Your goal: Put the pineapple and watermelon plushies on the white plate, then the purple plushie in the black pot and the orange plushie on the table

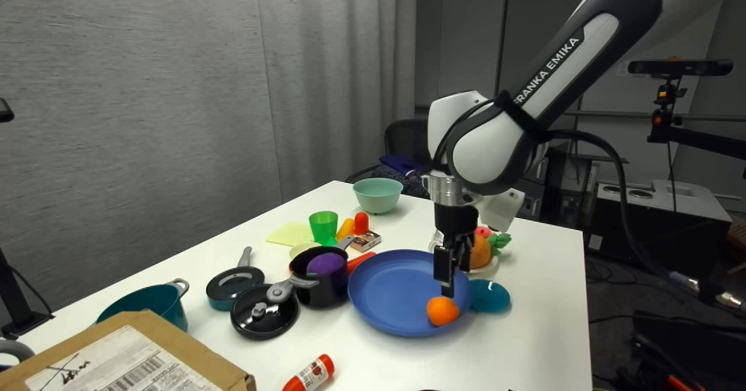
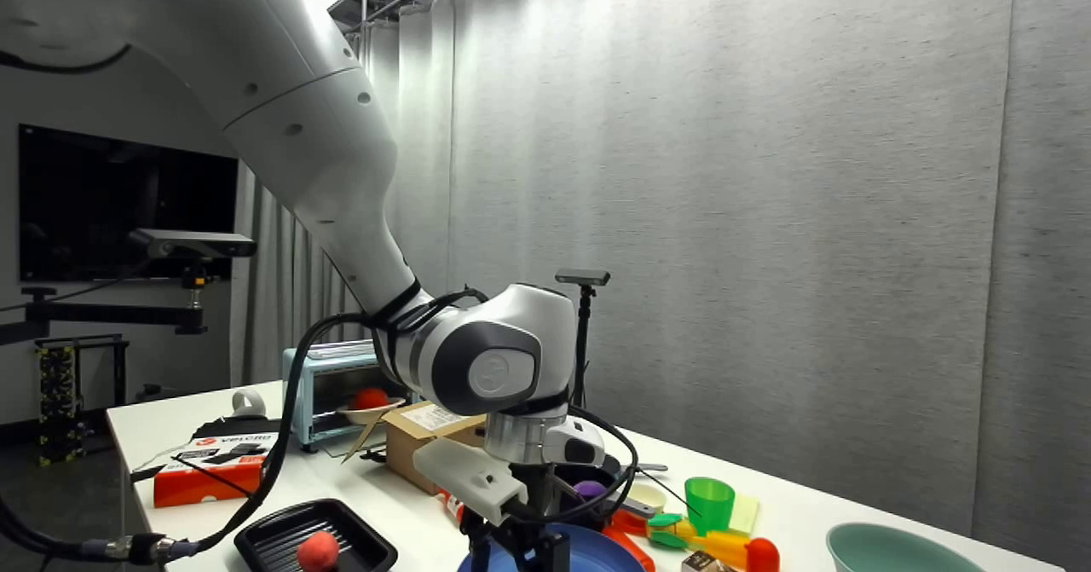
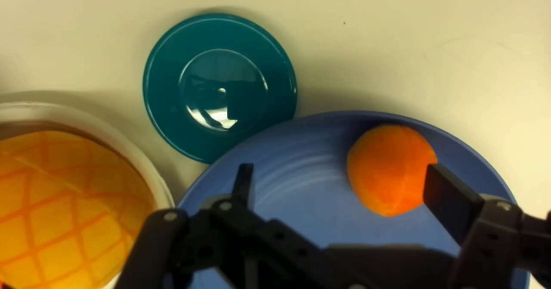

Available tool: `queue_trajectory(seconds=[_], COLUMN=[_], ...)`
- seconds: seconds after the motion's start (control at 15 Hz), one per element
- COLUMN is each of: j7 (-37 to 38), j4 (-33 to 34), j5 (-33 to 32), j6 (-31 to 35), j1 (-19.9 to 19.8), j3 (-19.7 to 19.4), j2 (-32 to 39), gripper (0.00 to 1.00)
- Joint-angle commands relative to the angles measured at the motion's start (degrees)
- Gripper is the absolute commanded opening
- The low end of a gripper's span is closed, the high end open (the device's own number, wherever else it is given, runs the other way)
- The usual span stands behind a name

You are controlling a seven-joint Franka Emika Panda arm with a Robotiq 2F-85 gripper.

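The orange plushie lies near the rim of the blue plate; it also shows in the wrist view. My gripper is open above that plate. In the wrist view its jaws are wide apart, the right finger overlapping the orange plushie's edge; contact is unclear. The pineapple plushie rests on a white dish beside the blue plate; in an exterior view it shows behind the gripper. A red piece beside it, perhaps the watermelon plushie, is mostly hidden. The purple plushie sits in the black pot.
A teal lid touches the blue plate's edge. A black lid, a pan, a green cup and a mint bowl stand around. A cardboard box, a toaster oven and a black tray are also there.
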Motion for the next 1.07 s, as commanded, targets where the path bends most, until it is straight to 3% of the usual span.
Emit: queue_trajectory(seconds=[0.0,0.53,0.6,0.67,1.0], j7=[0.59,7.79,8.77,9.4,10.72], j4=[0.05,-0.55,-0.5,-0.49,-1.13], j5=[2.21,2.26,2.21,2.23,1.91], j6=[0.28,3.19,3.4,3.75,5.32], j1=[-0.48,1.61,1.89,2.06,1.9], j3=[1.06,2.93,3.17,3.38,2.98], j2=[-0.51,2.4,3.14,3.83,4.27], gripper=[1.0,1.0,0.92,0.74,0.34])
